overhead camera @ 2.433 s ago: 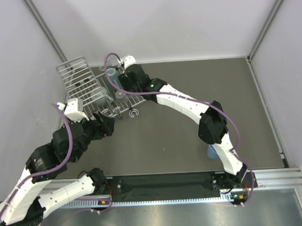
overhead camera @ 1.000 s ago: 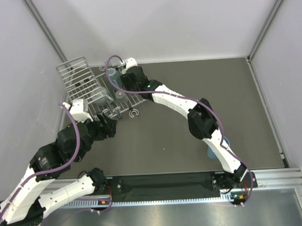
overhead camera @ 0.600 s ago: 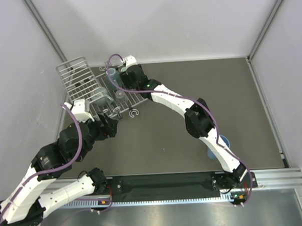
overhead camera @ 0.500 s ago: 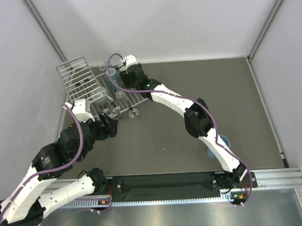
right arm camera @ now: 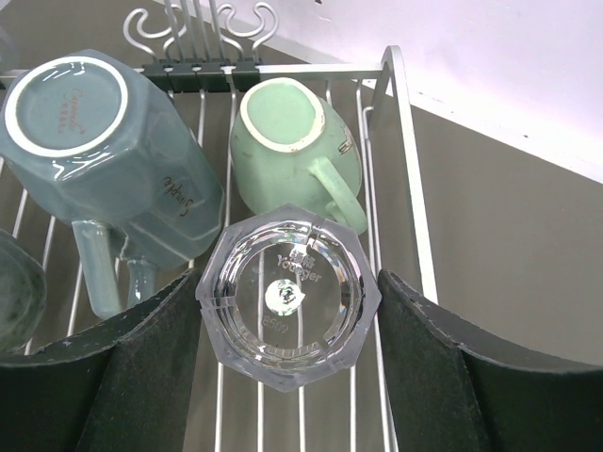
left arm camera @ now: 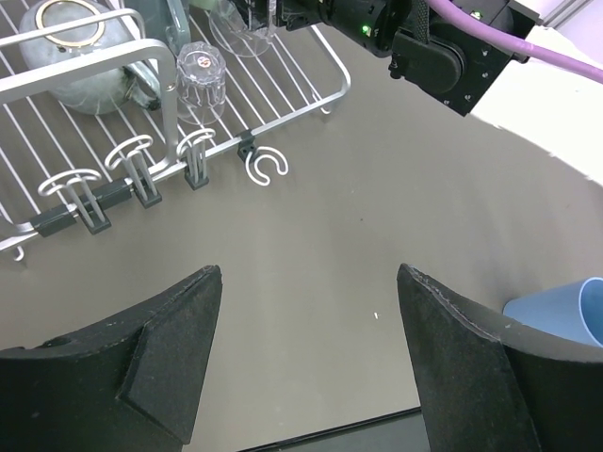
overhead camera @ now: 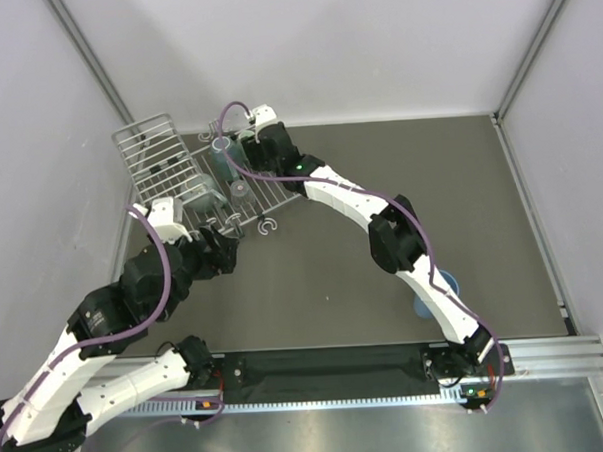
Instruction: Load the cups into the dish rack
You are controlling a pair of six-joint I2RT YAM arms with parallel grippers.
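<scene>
My right fingers (right arm camera: 122,377): clamped on the clear octagonal glass (right arm camera: 287,294), base up over the silver wire dish rack (right arm camera: 412,169), just beside the upturned mint-green mug (right arm camera: 292,141) and grey-teal mug (right arm camera: 104,160). My left fingers (left arm camera: 122,367): apart, empty, above the dark counter (left arm camera: 358,217). Light blue tumbler (left arm camera: 565,311): on the counter, well apart from the rack. Small clear glass (left arm camera: 201,80): inverted on the rack.

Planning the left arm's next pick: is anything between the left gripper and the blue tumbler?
Nothing lies on the table between the left gripper and the blue tumbler. Seen from above, though, the right arm's lower link crosses that line and partly covers the tumbler, so it may block the reach.
</scene>
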